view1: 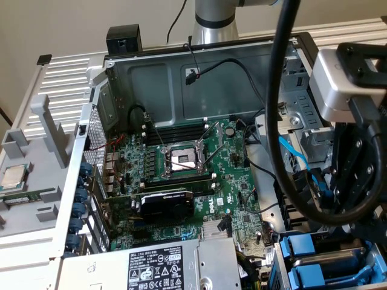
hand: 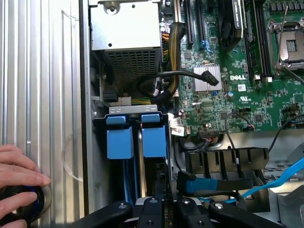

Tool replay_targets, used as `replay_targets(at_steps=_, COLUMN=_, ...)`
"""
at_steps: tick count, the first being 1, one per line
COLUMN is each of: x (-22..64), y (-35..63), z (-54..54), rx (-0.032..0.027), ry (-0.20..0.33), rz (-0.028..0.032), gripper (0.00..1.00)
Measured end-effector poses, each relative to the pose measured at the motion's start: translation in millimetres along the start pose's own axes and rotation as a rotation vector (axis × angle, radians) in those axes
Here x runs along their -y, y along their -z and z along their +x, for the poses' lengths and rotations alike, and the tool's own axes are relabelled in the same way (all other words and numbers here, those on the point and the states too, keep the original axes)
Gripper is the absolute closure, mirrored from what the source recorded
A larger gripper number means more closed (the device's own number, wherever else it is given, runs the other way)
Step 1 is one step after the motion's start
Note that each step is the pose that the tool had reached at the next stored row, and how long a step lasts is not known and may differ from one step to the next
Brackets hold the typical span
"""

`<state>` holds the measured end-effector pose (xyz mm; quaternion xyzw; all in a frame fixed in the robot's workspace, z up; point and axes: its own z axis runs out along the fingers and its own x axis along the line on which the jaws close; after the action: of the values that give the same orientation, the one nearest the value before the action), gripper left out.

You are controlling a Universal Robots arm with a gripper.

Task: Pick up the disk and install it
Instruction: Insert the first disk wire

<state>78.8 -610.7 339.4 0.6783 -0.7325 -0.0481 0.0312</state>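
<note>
The open computer case (view1: 181, 66) lies on the ribbed metal desk (view1: 66, 78) with the motherboard (view1: 181, 181) facing up and its processor socket (view1: 181, 158) unlatched. The grey power-supply box (view1: 163, 266) sits against the case's near edge in the exterior view. The drive cage (hand: 133, 110) is just beside it, in the case's corner at the exterior view's right.

Two blue-framed units stand edge-on in that cage, side by side and nearly touching. The disk (hand: 154, 140) is the one nearer the motherboard, and a second blue carrier (hand: 118, 142) is the one nearer the case wall. Both have their blue end tabs tucked under the cage's metal lip, towards the power-supply box.

The jaws hang directly over the disk's far end, and their black linkages cross it in the wrist view. They are drawn close together, almost closed. I cannot tell whether they pinch the disk or only sit over it.

A blue cable (hand: 280, 178) runs across the black bracket (hand: 228, 161) next to the cage. Outside the case wall, a person's hand (hand: 19, 180) rests on the desk with its fingers over a dark round object (hand: 21, 206). On the desk's edge at the exterior view's left, a processor chip (view1: 15, 175) lies in a grey tray (view1: 42, 208).
</note>
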Motion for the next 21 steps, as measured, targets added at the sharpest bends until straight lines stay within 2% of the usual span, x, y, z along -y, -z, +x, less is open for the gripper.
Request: replay_targets(at_steps=21, x=-1.0, y=-0.6, z=-1.0, rx=-0.0007, ry=0.000, rz=0.0000, gripper=0.83)
